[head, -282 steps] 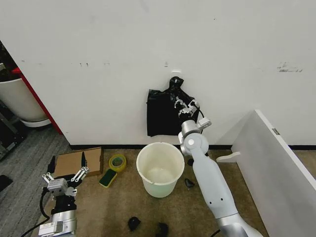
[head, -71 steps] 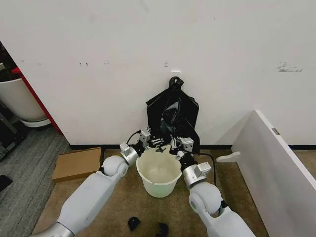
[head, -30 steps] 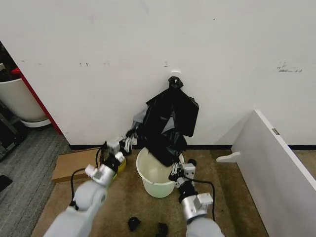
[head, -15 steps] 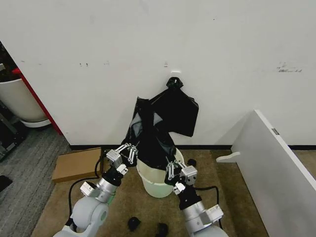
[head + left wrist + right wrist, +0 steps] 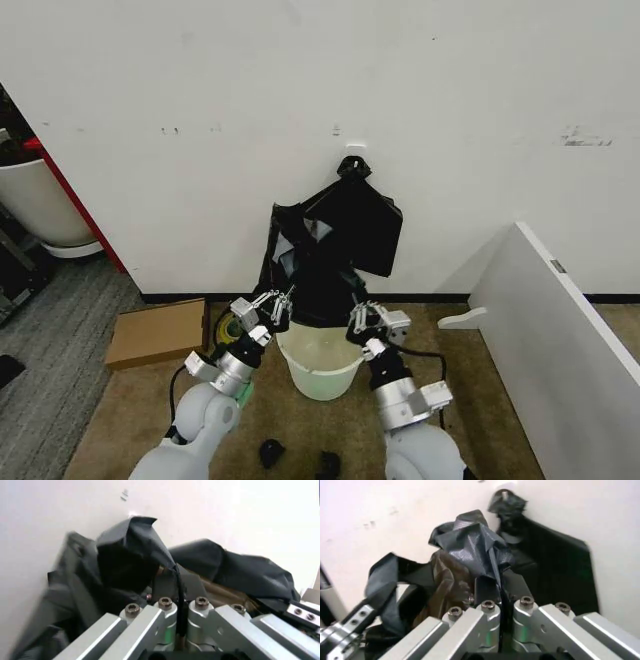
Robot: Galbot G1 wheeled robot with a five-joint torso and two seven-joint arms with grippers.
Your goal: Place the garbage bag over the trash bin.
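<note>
The cream-white trash bin [image 5: 320, 368] stands on the floor by the wall, its mouth showing. The loose black garbage bag [image 5: 303, 268] hangs crumpled just above the bin's far rim, stretched between both grippers. My left gripper [image 5: 268, 304] is shut on the bag's edge at the bin's left rim. In the left wrist view, the left gripper [image 5: 173, 589] pinches black plastic [image 5: 127, 555]. My right gripper [image 5: 372, 319] is shut on the bag at the right rim. The right wrist view has the right gripper [image 5: 496, 585] clamping the bag's folds [image 5: 472, 542].
A flat black bag [image 5: 368, 225] hangs from a wall hook right behind the garbage bag. A cardboard box [image 5: 155, 332] and a yellow tape roll [image 5: 231, 328] lie to the left, and a white panel [image 5: 560, 330] leans at the right. Small black items [image 5: 271, 452] lie on the near floor.
The left gripper has moved forward to the bin's left rim, and the right gripper has come back from the wall to the right rim. The bag's lower edge now hangs over the bin's far rim, so less of the bin's inside shows.
</note>
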